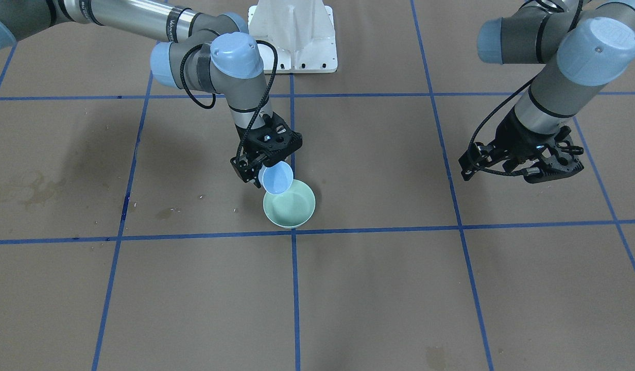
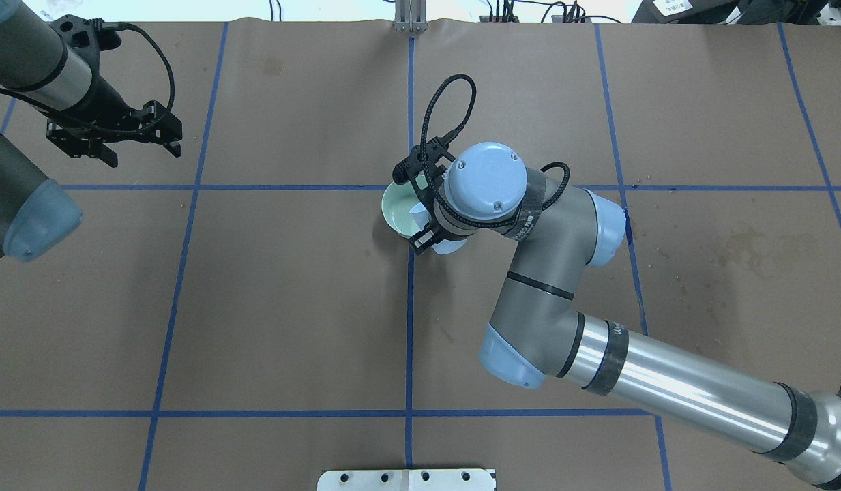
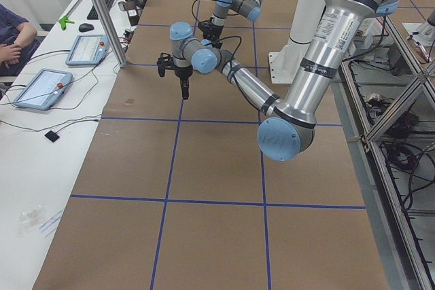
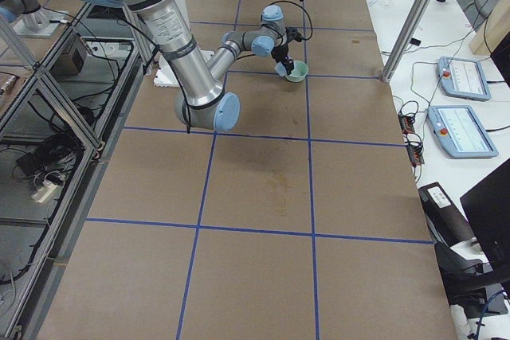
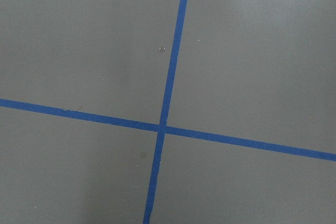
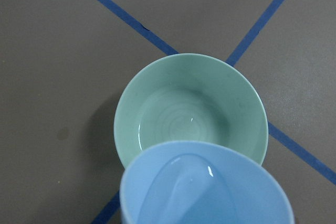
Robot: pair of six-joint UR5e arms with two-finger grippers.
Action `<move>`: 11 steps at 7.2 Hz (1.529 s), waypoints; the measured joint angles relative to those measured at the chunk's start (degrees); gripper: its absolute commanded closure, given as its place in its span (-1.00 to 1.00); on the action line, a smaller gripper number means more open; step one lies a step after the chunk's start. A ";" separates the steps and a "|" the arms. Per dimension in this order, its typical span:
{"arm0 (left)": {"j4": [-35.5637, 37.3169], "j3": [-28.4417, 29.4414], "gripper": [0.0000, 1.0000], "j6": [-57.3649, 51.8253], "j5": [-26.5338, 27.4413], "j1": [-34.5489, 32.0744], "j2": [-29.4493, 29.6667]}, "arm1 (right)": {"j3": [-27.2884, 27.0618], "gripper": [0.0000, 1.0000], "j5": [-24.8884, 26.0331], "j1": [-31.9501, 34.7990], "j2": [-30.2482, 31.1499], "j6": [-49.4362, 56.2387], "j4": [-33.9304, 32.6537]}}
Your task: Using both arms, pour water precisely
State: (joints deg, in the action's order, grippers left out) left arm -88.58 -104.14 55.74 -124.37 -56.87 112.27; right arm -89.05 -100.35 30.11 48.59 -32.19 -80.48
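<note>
My right gripper is shut on a light blue cup and holds it tilted over a pale green bowl near the table's middle. In the right wrist view the cup fills the bottom edge, its lip above the bowl's near rim. Water shows as ripples and glints in the bowl, and a wet sheen lies inside the cup. My left gripper hangs open and empty over bare paper, far from the bowl. Its wrist view shows only blue tape lines.
Blue tape lines divide the brown paper into squares. The white pedestal stands at the robot's side. Dried stains mark the paper on my right. Tablets and an operator's arm lie beyond the table's far edge.
</note>
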 measured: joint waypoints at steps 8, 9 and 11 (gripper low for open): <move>-0.01 0.07 -0.99 -0.02 0.00 0.00 -0.04 | 2.44 1.00 -3.79 0.86 -5.35 5.27 -12.50; -0.01 0.07 -0.99 -0.02 0.00 0.00 -0.05 | 2.49 1.00 -3.94 1.01 -5.97 6.65 -14.52; -0.01 0.06 -0.99 -0.02 0.00 0.00 -0.07 | 2.77 1.00 -4.37 1.52 -7.13 9.99 -17.97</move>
State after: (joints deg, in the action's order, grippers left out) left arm -88.59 -104.08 55.72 -124.36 -56.87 112.20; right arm -86.28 -104.72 31.63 41.46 -22.20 -98.44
